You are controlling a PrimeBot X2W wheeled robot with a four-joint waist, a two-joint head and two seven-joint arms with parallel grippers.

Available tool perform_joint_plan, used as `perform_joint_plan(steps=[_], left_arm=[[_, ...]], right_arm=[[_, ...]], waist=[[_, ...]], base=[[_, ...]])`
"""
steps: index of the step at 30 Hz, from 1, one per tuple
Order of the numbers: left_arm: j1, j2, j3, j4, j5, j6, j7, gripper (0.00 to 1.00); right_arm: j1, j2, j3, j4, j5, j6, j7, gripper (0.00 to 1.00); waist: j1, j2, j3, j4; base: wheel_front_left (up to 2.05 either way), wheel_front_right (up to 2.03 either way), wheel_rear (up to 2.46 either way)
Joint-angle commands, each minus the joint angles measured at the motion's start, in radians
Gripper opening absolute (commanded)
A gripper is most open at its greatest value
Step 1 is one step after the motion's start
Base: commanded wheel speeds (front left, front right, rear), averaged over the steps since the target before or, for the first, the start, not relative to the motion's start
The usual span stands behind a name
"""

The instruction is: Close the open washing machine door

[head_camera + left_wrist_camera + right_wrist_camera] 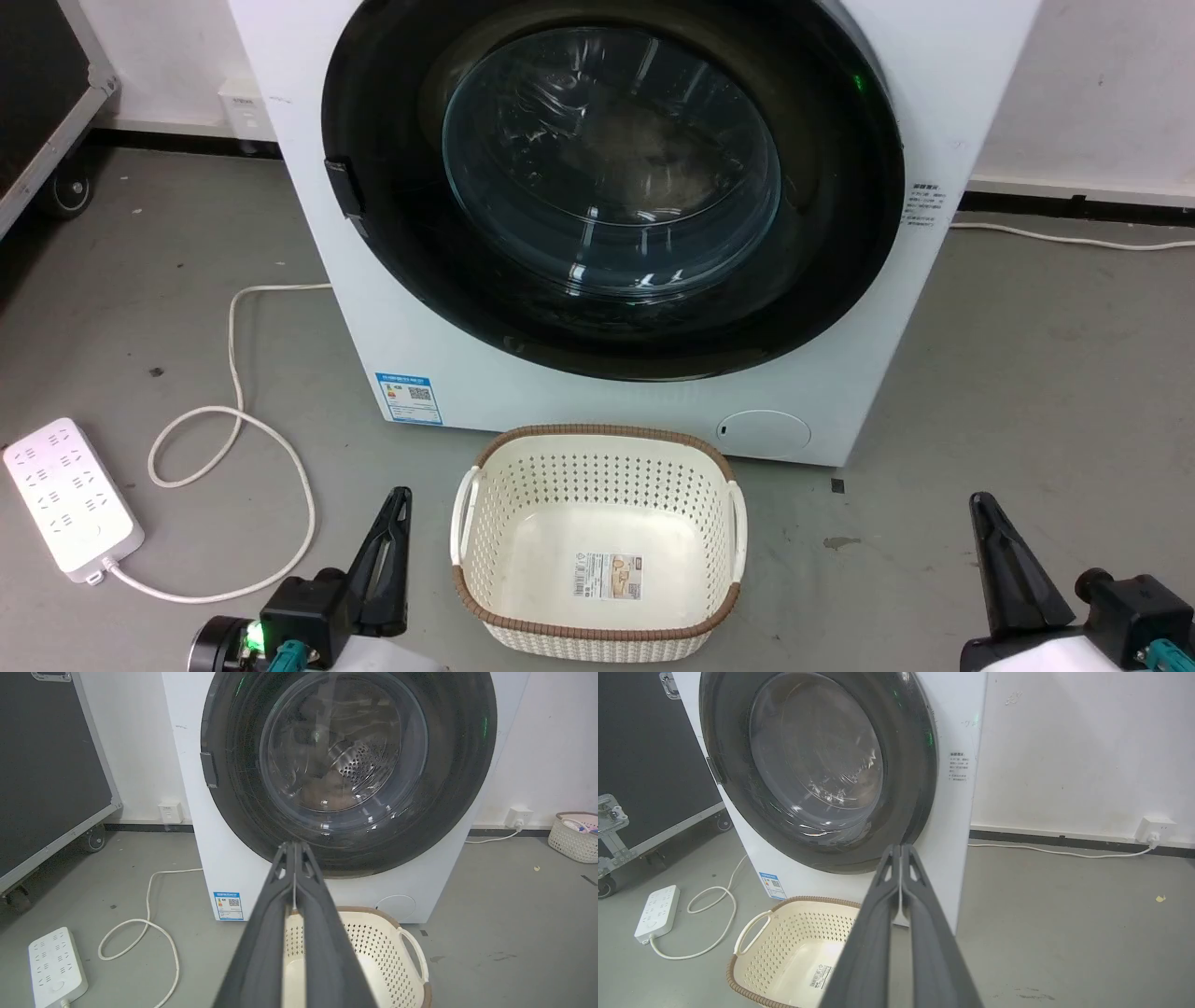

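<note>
The washing machine door (611, 159), round with a black rim and a bulging clear glass window, lies flat against the white machine front (653, 411); no gap shows around its rim. The steel drum is visible through the glass (345, 751). A small black handle (345, 191) sits on the door's left edge. My left gripper (401, 495) is low at the left, shut and empty, well short of the door. My right gripper (978, 499) is low at the right, also shut and empty. In the wrist views the left gripper (294, 845) and right gripper (900, 847) point at the door's lower rim.
A cream perforated basket (467, 523) with a brown rim stands on the floor between my grippers, just before the machine. A white power strip (70, 495) and its looped cable (233, 420) lie at the left. A black wheeled case (46, 765) stands further left.
</note>
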Motion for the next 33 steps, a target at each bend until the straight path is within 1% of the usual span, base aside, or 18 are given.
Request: perform_joint_plan(steps=[1, 33], left_arm=[[0.0, 0.0, 0.002, -0.001, 0.001, 0.0, 0.002, 0.0], [-0.005, -0.012, 0.028, -0.033, 0.03, 0.011, 0.068, 0.0]], right_arm=[[-0.001, 0.0, 0.0, -0.001, -0.001, 0.0, 0.002, 0.0], [-0.016, 0.005, 0.017, -0.026, -0.03, 0.0, 0.061, 0.0]], waist=[[0.0, 0.0, 0.0, 0.0], [0.0, 0.0, 0.003, 0.015]], base=[[0.0, 0.0, 0.0], [0.0, 0.0, 0.0]])
